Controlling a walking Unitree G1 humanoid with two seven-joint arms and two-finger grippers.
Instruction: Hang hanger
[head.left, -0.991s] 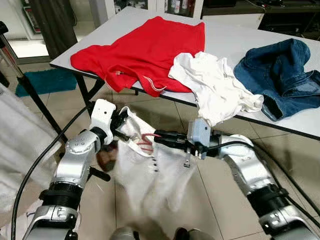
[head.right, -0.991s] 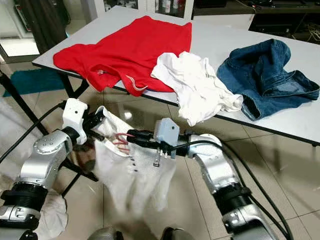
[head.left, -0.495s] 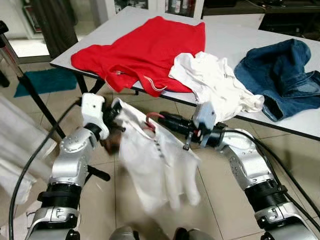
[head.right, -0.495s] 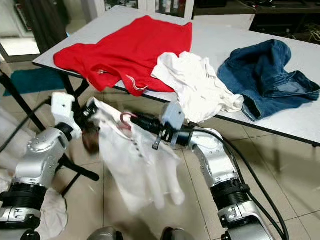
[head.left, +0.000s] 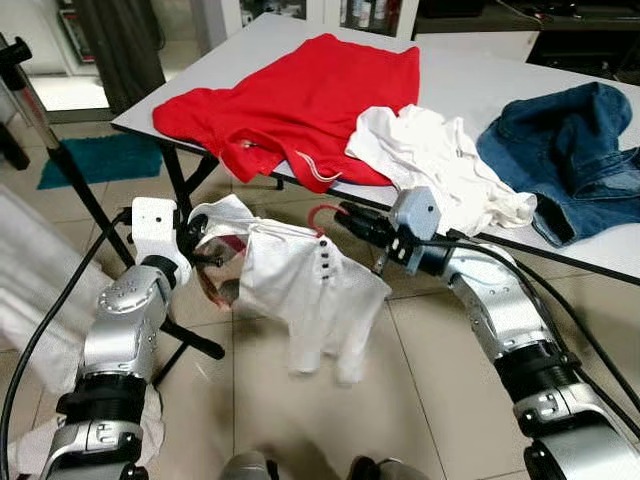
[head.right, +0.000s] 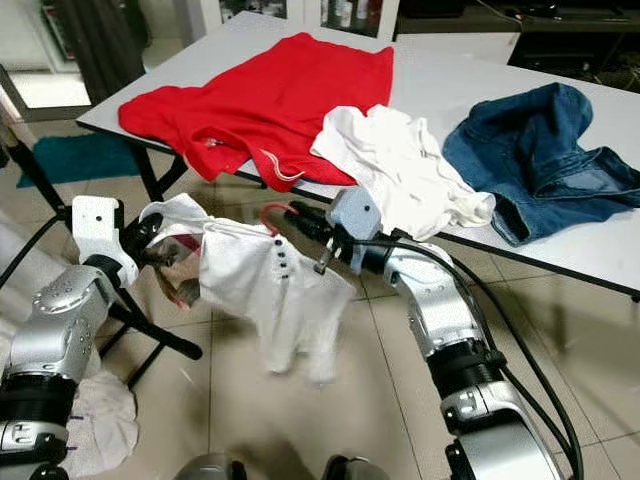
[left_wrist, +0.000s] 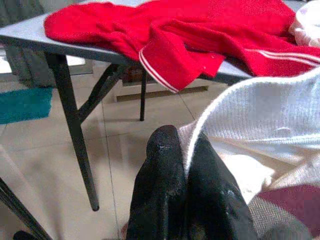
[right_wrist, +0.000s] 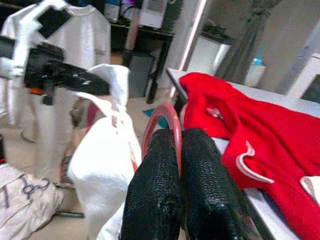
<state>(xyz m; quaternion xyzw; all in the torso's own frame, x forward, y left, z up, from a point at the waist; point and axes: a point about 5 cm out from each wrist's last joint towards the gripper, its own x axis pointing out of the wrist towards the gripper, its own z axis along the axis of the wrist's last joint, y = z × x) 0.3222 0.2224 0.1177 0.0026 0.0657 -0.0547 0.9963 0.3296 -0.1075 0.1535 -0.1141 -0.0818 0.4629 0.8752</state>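
Note:
A white button shirt (head.left: 300, 290) hangs on a red hanger, whose hook (head.left: 318, 212) sticks out at the collar. My right gripper (head.left: 345, 214) is shut on that hook, in front of the table edge; in the right wrist view the hook (right_wrist: 162, 117) curves up between the black fingers (right_wrist: 200, 170). To the left, my left gripper (head.left: 205, 248) is shut on the edge of the shirt's neck opening. The left wrist view has white knit fabric (left_wrist: 260, 115) pinched between its fingers (left_wrist: 160, 190). The shirt hangs free above the tiled floor.
The grey table (head.left: 470, 75) behind holds a red shirt (head.left: 300, 100), a crumpled white garment (head.left: 430, 165) and blue jeans (head.left: 570, 150). A black stand pole (head.left: 60, 160) slants at the left, with white cloth (head.left: 30, 290) below it. A white T-shirt (right_wrist: 75, 35) hangs beyond.
Both grippers have carried the shirt toward the table edge. It now hangs stretched between them instead of sagging low.

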